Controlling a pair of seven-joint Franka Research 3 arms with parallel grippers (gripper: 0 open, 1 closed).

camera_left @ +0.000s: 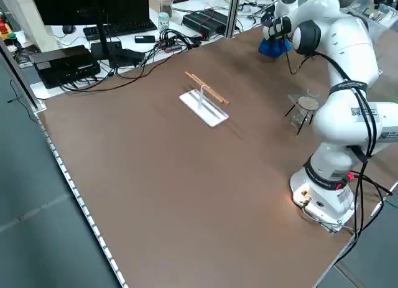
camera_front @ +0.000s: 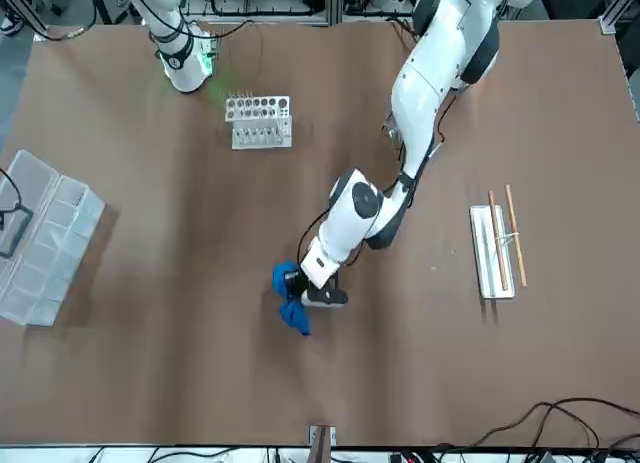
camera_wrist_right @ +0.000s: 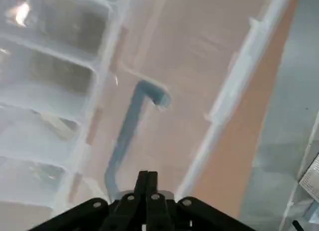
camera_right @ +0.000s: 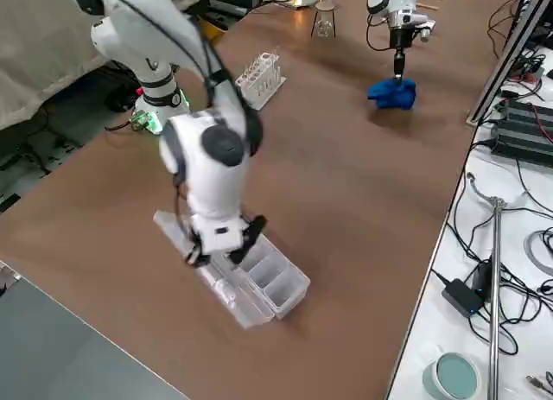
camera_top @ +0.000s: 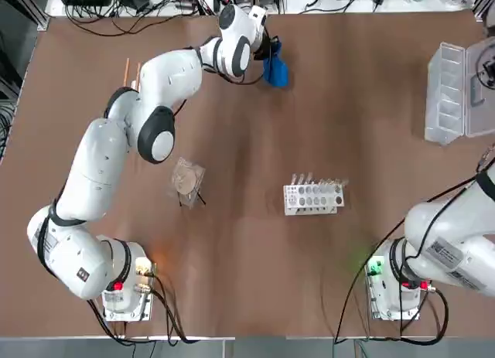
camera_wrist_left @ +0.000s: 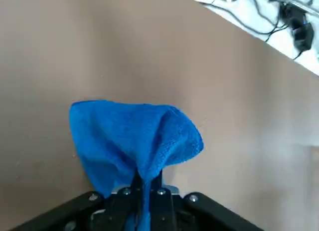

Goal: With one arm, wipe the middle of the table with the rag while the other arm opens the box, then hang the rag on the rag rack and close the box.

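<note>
My left gripper (camera_wrist_left: 147, 191) is shut on the blue rag (camera_wrist_left: 134, 141). It holds the rag (camera_top: 276, 70) at the far middle of the brown table (camera_top: 348, 273), and the cloth's lower part hangs above the tabletop (camera_right: 393, 92). The clear box (camera_top: 452, 91) lies open at the far right, with its lid folded outward. My right gripper (camera_wrist_right: 147, 181) is shut just above that lid, over the dark handle (camera_wrist_right: 130, 136). In the right side view this gripper (camera_right: 218, 249) hangs over the box (camera_right: 268, 279). The rag rack (camera_front: 497, 248) stands at the far left, partly hidden under my left arm in the top view.
A white rack with round holes (camera_top: 313, 196) stands mid-table, right of centre. A tan disc on clear plastic (camera_top: 187, 180) sits left of centre. Cables and equipment (camera_left: 124, 48) lie beyond the table's far edge. Both arm bases are at the near edge.
</note>
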